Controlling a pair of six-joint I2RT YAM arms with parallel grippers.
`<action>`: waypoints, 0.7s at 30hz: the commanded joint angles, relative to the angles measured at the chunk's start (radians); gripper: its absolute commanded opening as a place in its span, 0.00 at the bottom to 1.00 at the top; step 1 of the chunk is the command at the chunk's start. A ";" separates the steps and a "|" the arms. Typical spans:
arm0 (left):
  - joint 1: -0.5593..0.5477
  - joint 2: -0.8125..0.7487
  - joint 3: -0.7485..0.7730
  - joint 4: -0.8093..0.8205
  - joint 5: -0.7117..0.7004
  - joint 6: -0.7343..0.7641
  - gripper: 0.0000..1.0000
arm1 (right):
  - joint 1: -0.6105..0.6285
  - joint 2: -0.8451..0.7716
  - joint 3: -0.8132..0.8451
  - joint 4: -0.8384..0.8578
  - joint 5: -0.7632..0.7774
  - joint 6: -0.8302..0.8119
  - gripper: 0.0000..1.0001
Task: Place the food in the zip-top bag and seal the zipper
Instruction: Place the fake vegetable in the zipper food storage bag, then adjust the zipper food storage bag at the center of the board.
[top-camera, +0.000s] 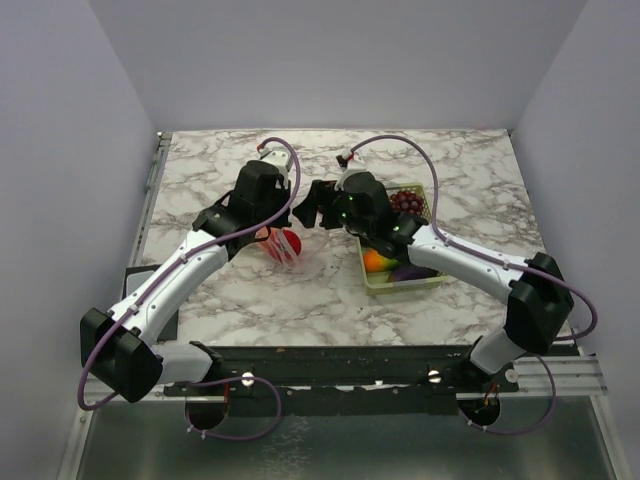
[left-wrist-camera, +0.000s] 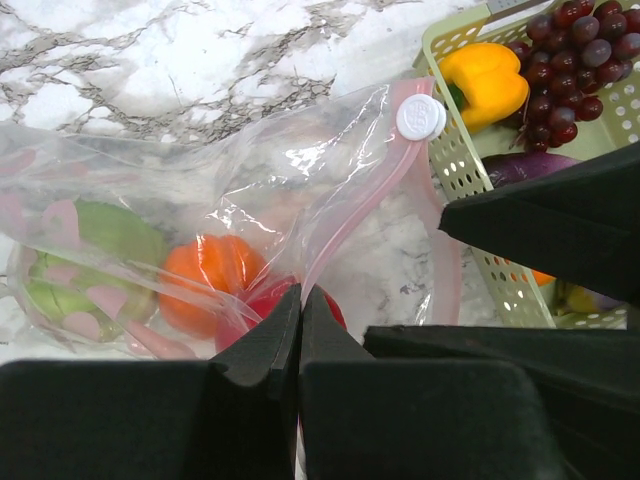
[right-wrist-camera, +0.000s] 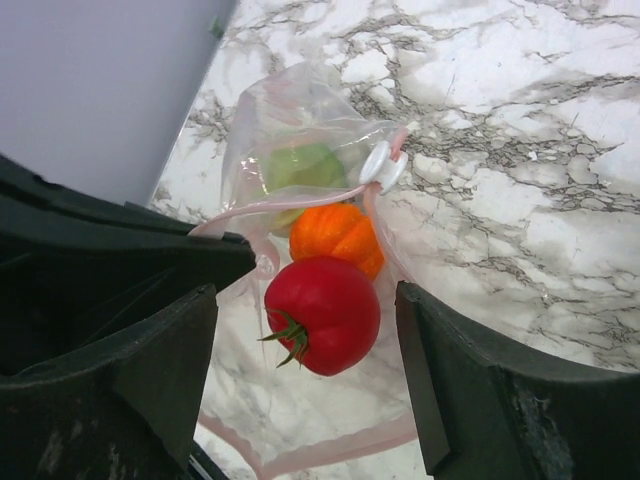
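While its mouth gapes, the zip-top bag lies near the middle of the bench, slightly toward the left edge. It holds a green piece and an orange one, and a red tomato sits in the opening between the lips of the pinkish zipper, whose white slider is at one end. The left end effector is clenched on the bag's mouth edge. The right end effector hangs released over the tomato, jaws spread wide, not touching it. Toward the right edge, the yellow-green basket holds a yellow pepper, dark grapes and an eggplant.
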 joint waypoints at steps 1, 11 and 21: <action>-0.002 -0.013 -0.012 0.012 0.011 -0.011 0.00 | 0.006 -0.085 -0.042 -0.021 -0.034 0.009 0.76; -0.002 -0.015 -0.012 0.013 0.008 -0.011 0.00 | 0.006 -0.182 -0.143 -0.132 -0.010 0.039 0.73; -0.002 -0.015 -0.012 0.012 0.008 -0.010 0.00 | 0.005 -0.165 -0.252 -0.074 -0.028 0.169 0.72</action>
